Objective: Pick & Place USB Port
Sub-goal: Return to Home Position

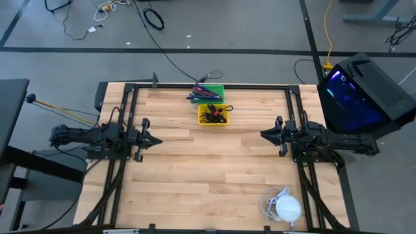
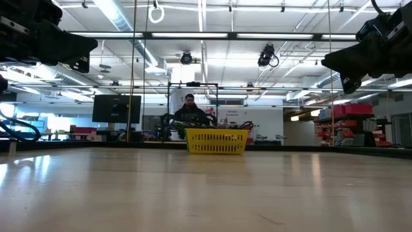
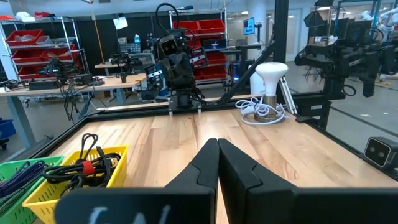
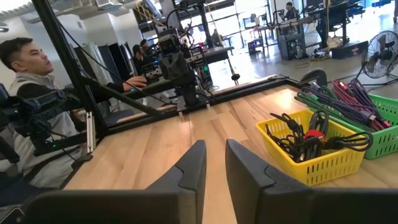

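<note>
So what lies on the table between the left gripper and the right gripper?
Between the left gripper and right gripper, only bare table; the high view shows the yellow basket sitting off that line.

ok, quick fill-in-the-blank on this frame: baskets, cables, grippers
1. The black cables lie in the ____ basket.
2. The purple and red cables lie in the ____ basket.
3. The left gripper hangs over bare table with its fingers ____, holding nothing.
4. The white gadget with its cord stands on the same side of the table as the ____ gripper.

Missing words: yellow; green; shut; right.
</note>
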